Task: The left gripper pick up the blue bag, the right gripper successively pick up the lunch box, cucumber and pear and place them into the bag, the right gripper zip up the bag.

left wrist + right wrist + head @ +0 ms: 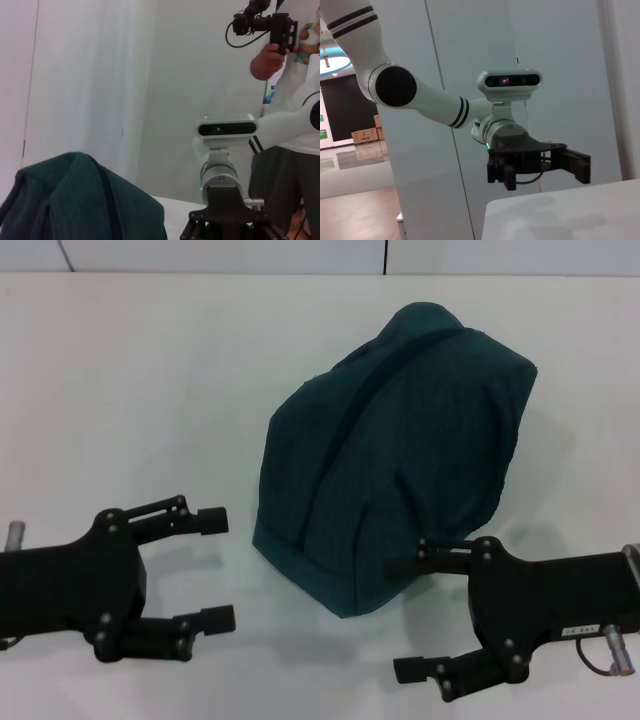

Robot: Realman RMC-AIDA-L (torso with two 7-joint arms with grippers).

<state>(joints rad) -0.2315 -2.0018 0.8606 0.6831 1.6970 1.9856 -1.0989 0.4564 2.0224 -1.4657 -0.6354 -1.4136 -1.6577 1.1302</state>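
The bag (395, 455) is seen as a closed, slumped dark teal mound on the white table (130, 390), in the centre and upper right of the head view. No lunch box, cucumber or pear can be found in any view, so they are judged to be inside already, and the task is judged nearly or fully done. The dark zipper line appears shut along the visible part, but its far end and pull cannot be made out; an unfinished zip could therefore be missed.

The right gripper (410, 620) is held at the lower right of the head view, fingers spread and empty. Its upper finger lies against, or just beside, the bag's lower right corner; contact cannot be settled. If that arm were moved carelessly, the soft fabric could be snagged or the bag dragged or tipped, since it is propped only by its contents.

The left gripper (218, 568) is placed at the lower left, also spread wide and empty, near the bag's lower left edge but clear of it. In the left wrist view, a person holding a black hand controller stands behind the table.
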